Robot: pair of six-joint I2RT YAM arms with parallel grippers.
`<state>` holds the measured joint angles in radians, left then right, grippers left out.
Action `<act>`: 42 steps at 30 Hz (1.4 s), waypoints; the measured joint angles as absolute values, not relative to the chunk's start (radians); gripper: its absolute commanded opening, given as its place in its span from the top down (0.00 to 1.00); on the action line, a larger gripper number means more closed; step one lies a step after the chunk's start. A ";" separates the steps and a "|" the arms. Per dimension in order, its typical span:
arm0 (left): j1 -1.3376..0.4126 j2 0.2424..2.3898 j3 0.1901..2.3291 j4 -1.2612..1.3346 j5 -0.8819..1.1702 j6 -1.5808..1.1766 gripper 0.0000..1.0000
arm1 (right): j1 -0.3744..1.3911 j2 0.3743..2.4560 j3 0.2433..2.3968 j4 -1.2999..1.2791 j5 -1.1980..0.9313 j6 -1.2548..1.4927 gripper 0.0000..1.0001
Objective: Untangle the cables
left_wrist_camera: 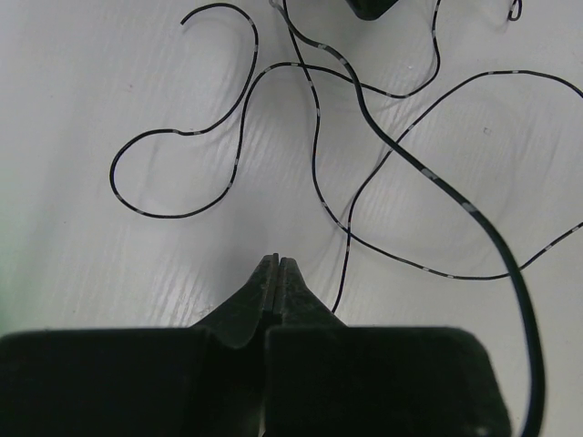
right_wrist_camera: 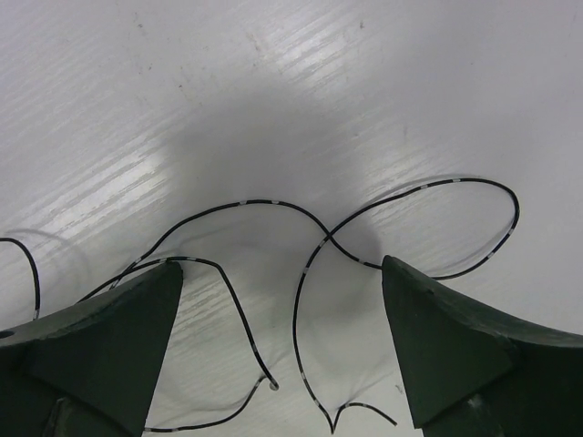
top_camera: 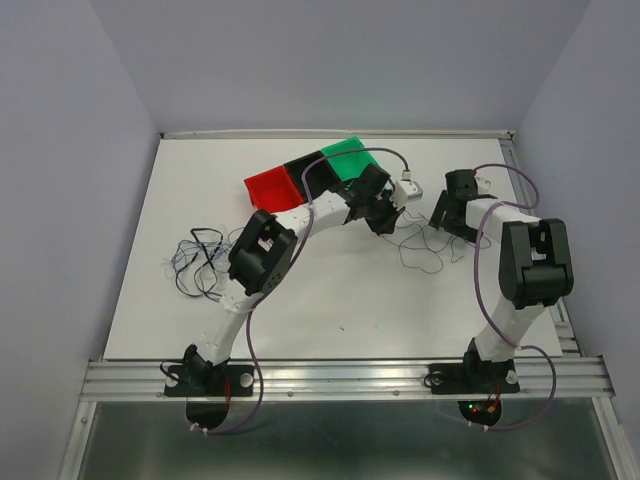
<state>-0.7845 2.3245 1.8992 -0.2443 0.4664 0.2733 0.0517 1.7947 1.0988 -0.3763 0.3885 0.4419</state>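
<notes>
Cables [right_wrist_camera: 264, 202]: black loops cross between the fingers of the right gripper [right_wrist_camera: 281, 264], spread wide, empty | left gripper [left_wrist_camera: 276, 266]: clenched, strands just ahead | risk: closing on the crossing may pinch both strands, tightening the tangle

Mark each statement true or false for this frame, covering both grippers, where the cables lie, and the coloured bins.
1. The right gripper is wide open above a black cable lying on the table. True.
2. The left gripper is open. False: its fingers are pressed together.
3. All the cables lie in one clump. False: one clump lies left of the left arm, and looser strands lie between the grippers.
4. A red bin, black bin and green bin sit toward the table's far edge. True.
</notes>
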 measured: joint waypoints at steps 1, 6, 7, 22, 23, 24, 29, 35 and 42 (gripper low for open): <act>-0.785 2.325 1.899 -0.244 0.466 0.274 1.00 | 0.051 1.795 1.098 -0.374 0.389 0.442 0.04; -0.785 2.325 1.898 -0.244 0.466 0.281 1.00 | 0.002 1.794 1.079 -0.325 0.292 0.438 0.04; -0.785 2.325 1.898 -0.244 0.466 0.282 1.00 | -0.014 1.794 1.076 -0.312 0.279 0.431 0.05; -0.786 2.325 1.880 -0.246 0.463 0.298 1.00 | -0.086 1.763 1.005 -0.168 0.122 0.377 0.37; -0.786 2.325 1.880 -0.245 0.463 0.299 1.00 | -0.077 1.763 1.004 -0.168 0.123 0.377 0.37; -0.786 2.325 1.880 -0.245 0.463 0.299 1.00 | -0.069 1.763 1.005 -0.168 0.123 0.376 0.37; -0.785 2.325 1.880 -0.251 0.459 0.302 1.00 | 0.027 1.781 1.019 -0.173 0.170 0.365 0.55; -0.780 2.325 1.880 -0.252 0.463 0.305 1.00 | 0.086 1.784 1.022 -0.180 0.168 0.384 0.99; -0.765 2.325 1.880 -0.249 0.467 0.300 1.00 | 0.088 1.741 0.959 -0.134 0.001 0.397 0.99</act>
<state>-0.7647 2.3245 1.8797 -0.2493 0.4671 0.2996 0.0879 1.7412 0.9592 -0.1341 0.0006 0.3965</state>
